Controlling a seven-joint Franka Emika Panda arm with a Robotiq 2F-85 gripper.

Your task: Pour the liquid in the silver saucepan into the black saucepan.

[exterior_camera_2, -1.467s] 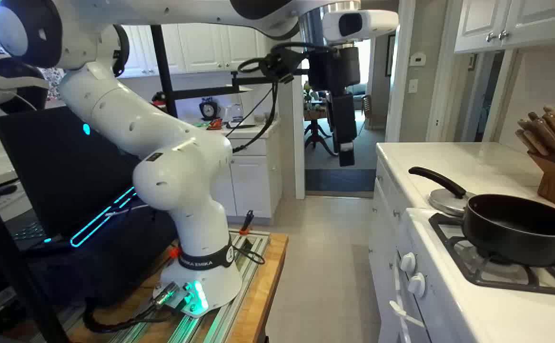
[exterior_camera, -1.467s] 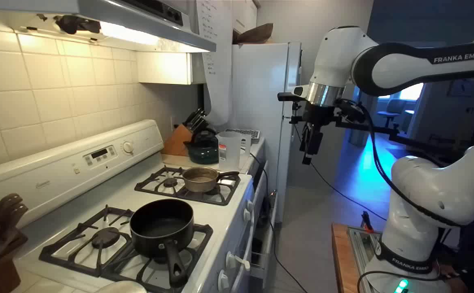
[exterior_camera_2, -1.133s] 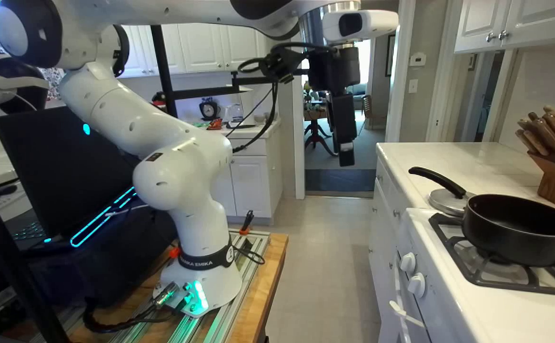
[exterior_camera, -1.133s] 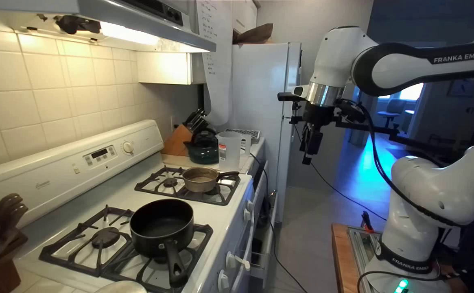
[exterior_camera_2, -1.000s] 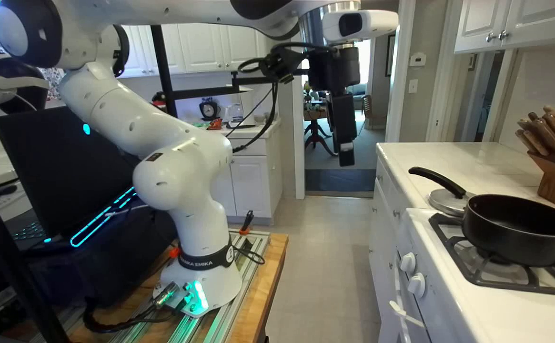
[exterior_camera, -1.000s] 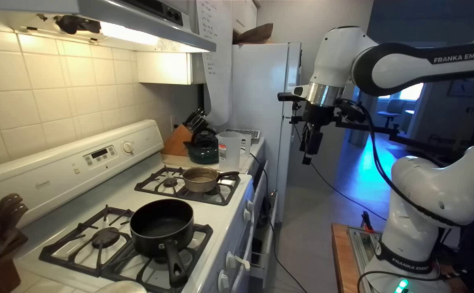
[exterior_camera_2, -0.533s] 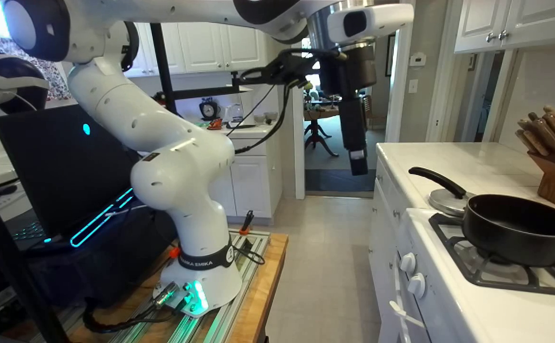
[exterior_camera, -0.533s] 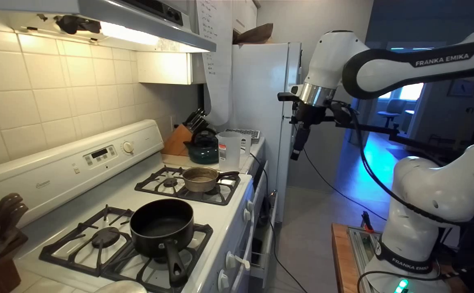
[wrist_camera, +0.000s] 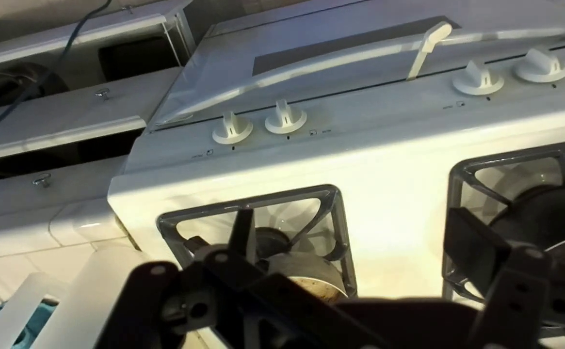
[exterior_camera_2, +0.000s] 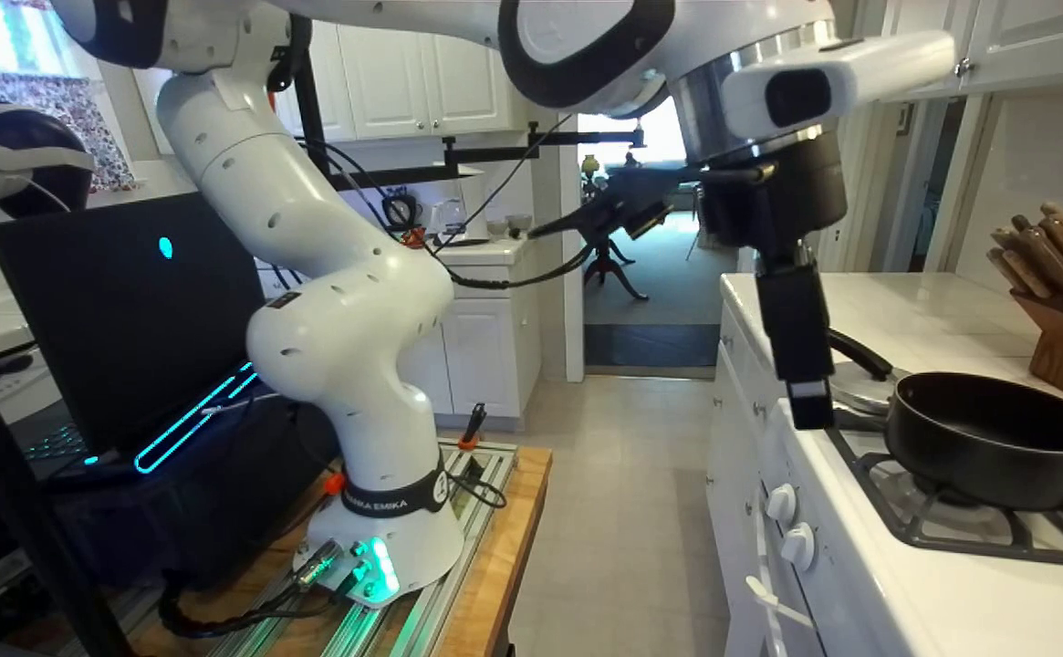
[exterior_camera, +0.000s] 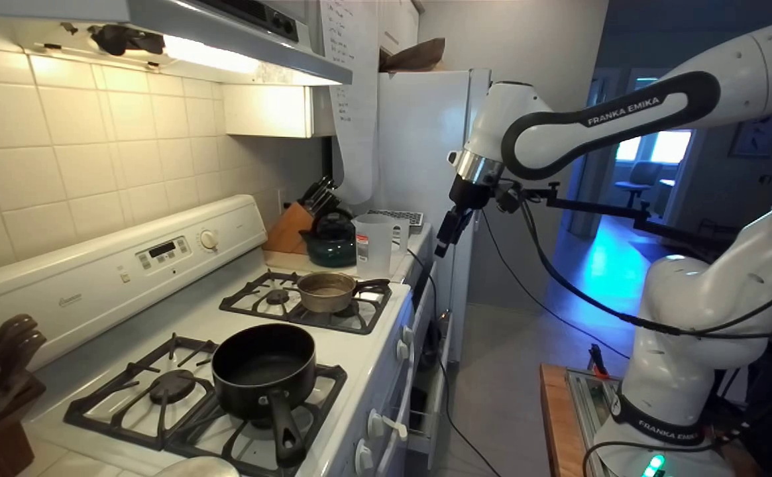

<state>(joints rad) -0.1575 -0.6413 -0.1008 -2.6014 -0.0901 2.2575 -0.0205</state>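
Observation:
The silver saucepan (exterior_camera: 326,293) sits upright on the far burner grate, its dark handle pointing over the stove's front edge. It also shows in the wrist view (wrist_camera: 306,266), partly hidden by a finger; its handle is mostly hidden there. The black saucepan (exterior_camera: 264,374) sits upright on the near grate and also shows in an exterior view (exterior_camera_2: 996,447). In the wrist view it is partly hidden. My gripper (exterior_camera: 441,252) hangs tilted in front of the stove, above and apart from the silver saucepan's handle. In the wrist view its fingers (wrist_camera: 357,230) are wide apart with nothing between.
A clear plastic pitcher (exterior_camera: 374,246) and a dark kettle (exterior_camera: 330,248) stand just beyond the silver saucepan. The range hood (exterior_camera: 240,46) overhangs the stove. Open drawers (exterior_camera: 429,397) jut out beside it. A lid (exterior_camera_2: 859,387) lies on the counter by the black saucepan.
The arm was still, then moved towards the stove and somewhat lower, and the gripper has tilted more. Both saucepans have stayed in place.

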